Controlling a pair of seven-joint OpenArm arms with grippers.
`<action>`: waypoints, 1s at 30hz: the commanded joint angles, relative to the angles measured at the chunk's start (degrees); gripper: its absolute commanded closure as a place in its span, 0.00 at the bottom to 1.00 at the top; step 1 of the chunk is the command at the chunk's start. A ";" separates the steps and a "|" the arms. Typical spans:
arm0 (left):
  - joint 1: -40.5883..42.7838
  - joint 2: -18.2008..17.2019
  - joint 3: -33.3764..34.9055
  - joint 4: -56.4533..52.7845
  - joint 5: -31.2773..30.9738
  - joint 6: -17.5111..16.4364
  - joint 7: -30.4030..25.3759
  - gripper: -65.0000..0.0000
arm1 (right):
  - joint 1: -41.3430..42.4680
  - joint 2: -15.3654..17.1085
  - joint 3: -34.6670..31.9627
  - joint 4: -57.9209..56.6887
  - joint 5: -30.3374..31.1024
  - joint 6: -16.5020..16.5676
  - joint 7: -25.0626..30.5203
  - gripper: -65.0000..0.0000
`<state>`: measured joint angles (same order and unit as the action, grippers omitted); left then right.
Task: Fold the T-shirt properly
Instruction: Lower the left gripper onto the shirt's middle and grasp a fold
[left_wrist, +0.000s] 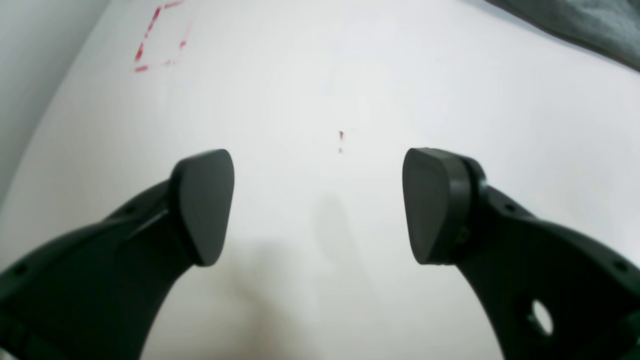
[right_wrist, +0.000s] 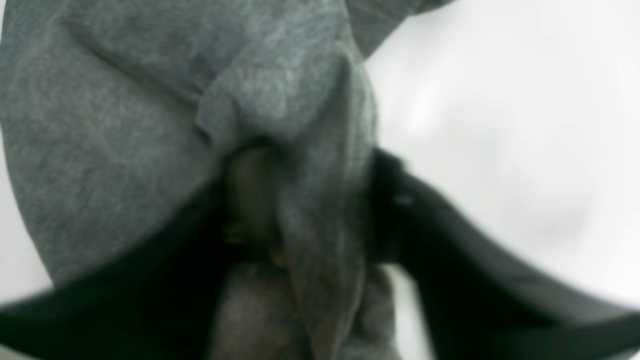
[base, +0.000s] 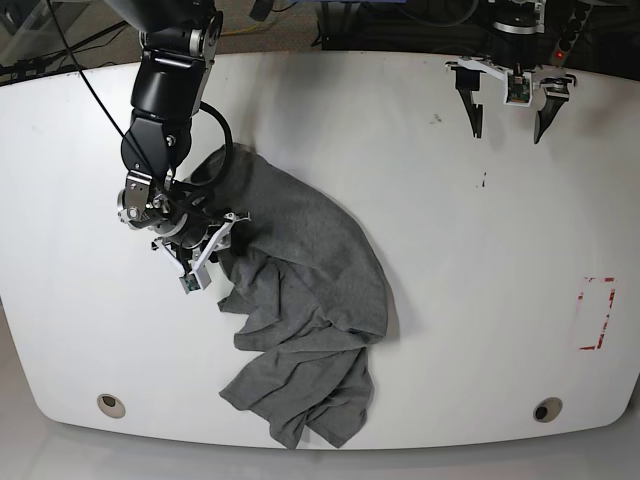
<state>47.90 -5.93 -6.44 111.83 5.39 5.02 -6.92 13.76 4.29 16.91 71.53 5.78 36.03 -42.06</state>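
From the left wrist camera I see my left gripper (left_wrist: 318, 205) hanging over bare white desk (left_wrist: 310, 90), its two black rounded jaws spread wide with nothing between them. A dashed red rectangle (left_wrist: 159, 36) is marked on the desk at the far left, a tiny red speck (left_wrist: 341, 135) sits ahead of the jaws, and a corner of the heather-grey cotton T-shirt (left_wrist: 590, 25) shows at the upper right, well apart from the jaws.

The right wrist camera is blurred, but I can make out my right gripper (right_wrist: 300, 210) with its dark jaws closing around a bunched fold of the grey fabric, which fills the left and centre of the picture.

In the base view the T-shirt lies crumpled left of the desk's centre, stretching toward the near edge. My right gripper sits at the shirt's left edge, closing on cloth. My left gripper hangs near the far right edge, jaws apart, away from the shirt.
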 joint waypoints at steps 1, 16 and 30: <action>0.06 -0.09 -0.02 0.92 0.19 0.30 -1.57 0.24 | 1.41 0.23 0.02 0.96 0.86 0.23 1.32 0.86; -16.73 0.09 1.91 1.18 -0.16 0.30 16.90 0.24 | -7.74 0.23 -0.16 20.30 0.77 0.23 -0.44 1.00; -34.23 0.18 12.55 0.83 -0.16 0.30 31.23 0.24 | -22.07 2.08 -0.07 43.24 0.24 3.97 -2.11 1.00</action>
<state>15.20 -5.67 5.67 111.81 5.08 5.10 24.67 -8.14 5.21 16.56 112.64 5.39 40.14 -45.47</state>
